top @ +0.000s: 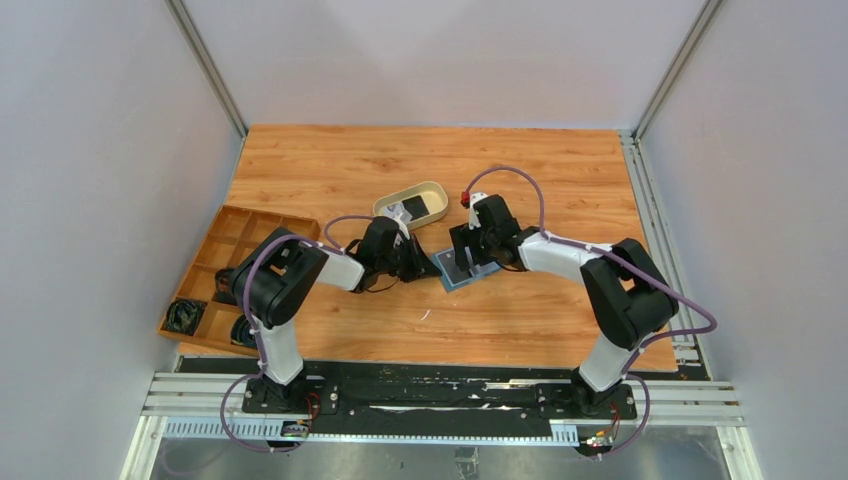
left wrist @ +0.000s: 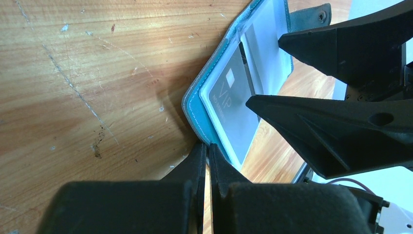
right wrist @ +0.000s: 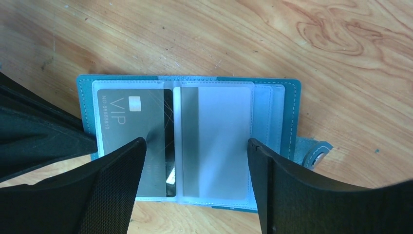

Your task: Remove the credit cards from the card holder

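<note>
The teal card holder [top: 468, 268] lies open on the wooden table; it also shows in the right wrist view [right wrist: 287, 112] and the left wrist view [left wrist: 214, 122]. A grey "VIP" credit card [right wrist: 131, 117] sits in its left pocket, and a pale card [right wrist: 219, 136] sits in the right pocket. My right gripper [right wrist: 196, 142] is open just above the holder, one finger over each half. My left gripper [left wrist: 208, 146] is shut, its tips pressed against the holder's left edge.
The snap tab [right wrist: 316, 153] sticks out on the holder's right edge. A beige oval tray [top: 412, 203] holding a dark item stands behind the holder. A wooden compartment tray [top: 215, 275] sits at the table's left edge.
</note>
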